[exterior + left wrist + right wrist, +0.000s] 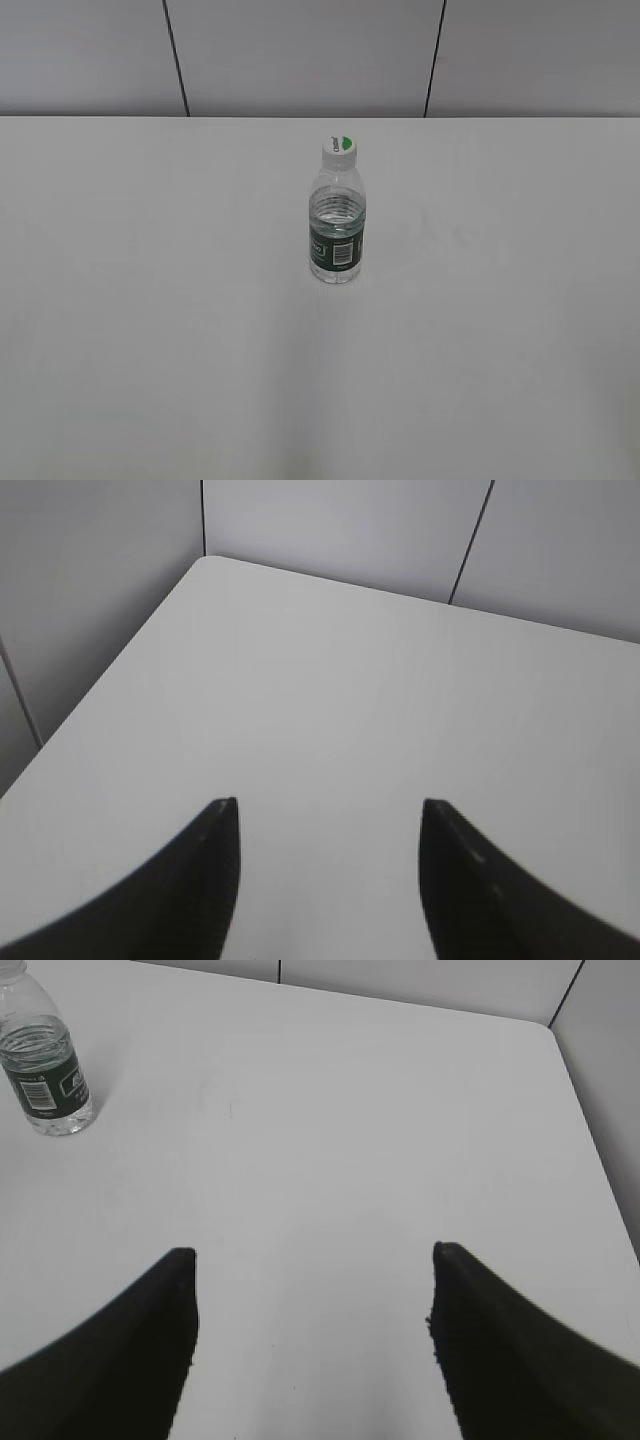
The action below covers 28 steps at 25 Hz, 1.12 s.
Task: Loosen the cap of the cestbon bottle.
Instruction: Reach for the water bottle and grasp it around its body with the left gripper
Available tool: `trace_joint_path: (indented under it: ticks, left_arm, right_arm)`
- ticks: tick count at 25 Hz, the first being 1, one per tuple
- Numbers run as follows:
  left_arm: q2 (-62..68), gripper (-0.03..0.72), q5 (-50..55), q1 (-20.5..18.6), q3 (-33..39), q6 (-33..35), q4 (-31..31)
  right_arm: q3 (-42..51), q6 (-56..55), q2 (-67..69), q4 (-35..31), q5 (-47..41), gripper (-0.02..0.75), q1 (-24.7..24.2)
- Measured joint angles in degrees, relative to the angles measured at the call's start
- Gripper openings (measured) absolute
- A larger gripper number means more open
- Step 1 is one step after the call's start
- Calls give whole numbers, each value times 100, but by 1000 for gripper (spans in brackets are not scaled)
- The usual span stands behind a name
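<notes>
The cestbon bottle (pixel 336 225), with cap (pixel 340 147) on, is standing upright mid-table (pixel 150 330), well apart from every edge; left gripper (pixel 330 810) and right gripper (pixel 312 1255) are hovering wide-fingered, holding nothing.

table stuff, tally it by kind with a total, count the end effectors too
bottle: 1
cap, on the bottle: 1
left end effector, open: 1
right end effector, open: 1
Total: 4
</notes>
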State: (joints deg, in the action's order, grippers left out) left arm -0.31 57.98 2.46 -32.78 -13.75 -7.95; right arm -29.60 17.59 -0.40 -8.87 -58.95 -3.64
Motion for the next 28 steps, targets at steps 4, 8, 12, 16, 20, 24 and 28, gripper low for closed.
trace_joint_path:
  ticks: [4, 8, 12, 16, 20, 24, 28]
  left_arm:
    - [0, 440, 0, 0, 0, 0, 0]
    - [0, 440, 0, 0, 0, 0, 0]
    - [0, 440, 0, 0, 0, 0, 0]
    - [0, 440, 0, 0, 0, 0, 0]
    - [0, 440, 0, 0, 0, 0, 0]
    - [0, 440, 0, 0, 0, 0, 0]
    - [0, 440, 0, 0, 0, 0, 0]
  right_arm:
    - [0, 0, 0, 0, 0, 552, 0]
    - [0, 0, 0, 0, 0, 552, 0]
    - [0, 0, 0, 0, 0, 552, 0]
    - [0, 0, 0, 0, 0, 552, 0]
    - [0, 0, 0, 0, 0, 552, 0]
    - [0, 0, 0, 0, 0, 552, 0]
    - [0, 0, 0, 0, -5, 552, 0]
